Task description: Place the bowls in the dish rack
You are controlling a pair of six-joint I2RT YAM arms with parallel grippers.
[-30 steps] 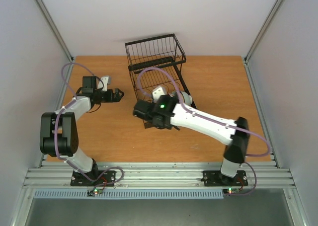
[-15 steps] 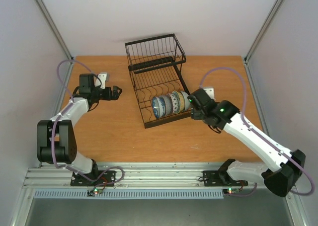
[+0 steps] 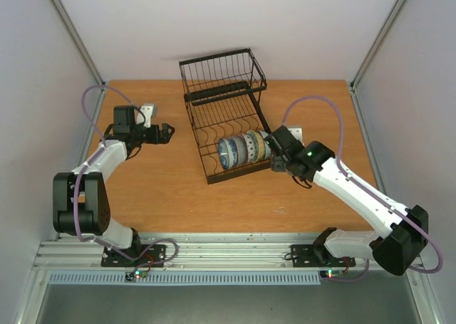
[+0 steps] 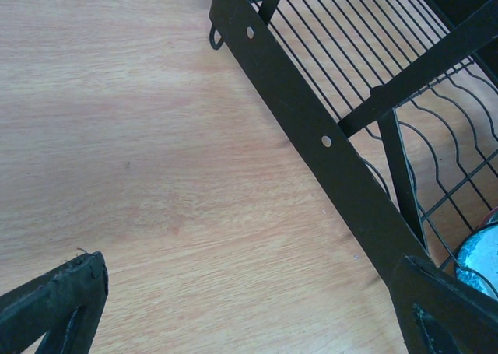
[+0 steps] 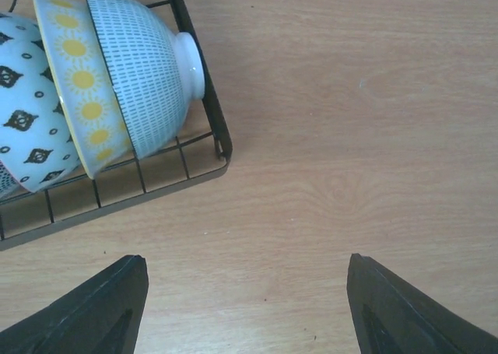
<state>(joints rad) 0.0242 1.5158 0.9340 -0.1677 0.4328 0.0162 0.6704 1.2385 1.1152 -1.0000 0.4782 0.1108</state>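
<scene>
Orange wooden bench: bare boards left and right of black wire dish rack. Patterned ceramic bowls stand on edge in rack's near end. Right hand just beside rack's near-right corner, spread wide, empty. Left hand off rack's left edge, likewise.

About six bowls are counted, one wire rack, one wooden table, and two robot arms, set at 9 and 3 o'clock of the rack.
</scene>
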